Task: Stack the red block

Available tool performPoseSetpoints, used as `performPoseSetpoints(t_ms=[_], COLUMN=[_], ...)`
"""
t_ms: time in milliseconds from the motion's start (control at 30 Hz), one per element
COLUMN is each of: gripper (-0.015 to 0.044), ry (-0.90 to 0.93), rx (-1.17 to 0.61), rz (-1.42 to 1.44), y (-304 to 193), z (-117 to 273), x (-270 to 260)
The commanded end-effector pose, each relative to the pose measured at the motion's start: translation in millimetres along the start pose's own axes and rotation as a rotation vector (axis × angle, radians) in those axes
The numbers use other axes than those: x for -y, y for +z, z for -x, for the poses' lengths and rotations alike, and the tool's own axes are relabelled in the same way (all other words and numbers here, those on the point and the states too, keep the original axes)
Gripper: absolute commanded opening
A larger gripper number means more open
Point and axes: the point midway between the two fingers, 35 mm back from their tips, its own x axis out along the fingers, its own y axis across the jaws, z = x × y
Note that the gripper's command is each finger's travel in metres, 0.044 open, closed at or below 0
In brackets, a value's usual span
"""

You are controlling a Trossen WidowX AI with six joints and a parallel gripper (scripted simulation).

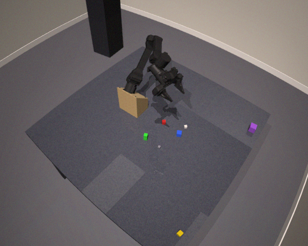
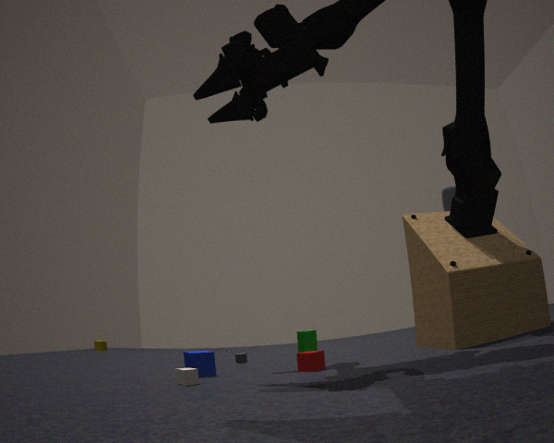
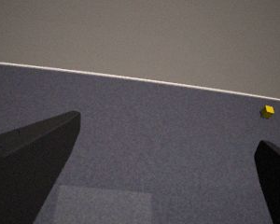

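The red block (image 1: 164, 122) (image 2: 310, 361) lies on the dark table in front of the wooden base. The green tower (image 1: 145, 136) (image 2: 307, 341) stands apart from it; in the exterior view it shows behind the red block, which hides its lower part. My gripper (image 1: 178, 97) (image 2: 201, 109) (image 3: 170, 134) is wide open and empty, high above the table, with its fingers slanting down and outward. Neither the red block nor the green tower shows in the wrist view.
A blue block (image 1: 179, 133) (image 2: 199, 364) and a white block (image 1: 185, 126) (image 2: 186, 377) lie near the red block. A small grey block (image 1: 158, 146) (image 2: 240, 358) lies near the green tower. A purple block (image 1: 252, 128) and a yellow block (image 1: 179, 233) (image 2: 100, 345) (image 3: 268, 112) are farther off.
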Motion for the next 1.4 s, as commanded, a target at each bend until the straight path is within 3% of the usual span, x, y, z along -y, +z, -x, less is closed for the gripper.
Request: performPoseSetpoints(t_ms=[0, 367, 767, 1100, 1367], gripper=[0.044, 0.044, 0.044, 0.044, 0.044], ry=[0.029, 0.223, 0.537, 0.556, 0.558], rx=[-0.164, -0.586, -0.988, -1.009, -1.008], rz=[0.083, 0.392, 0.707, 0.723, 0.722], y=[-49.7, -183.8, -311.2, -317.0, -351.6], z=[-29.4, -65.3, -38.8, -33.9, -49.4], x=[-12.3, -56.4, -97.2, -95.9, -99.3])
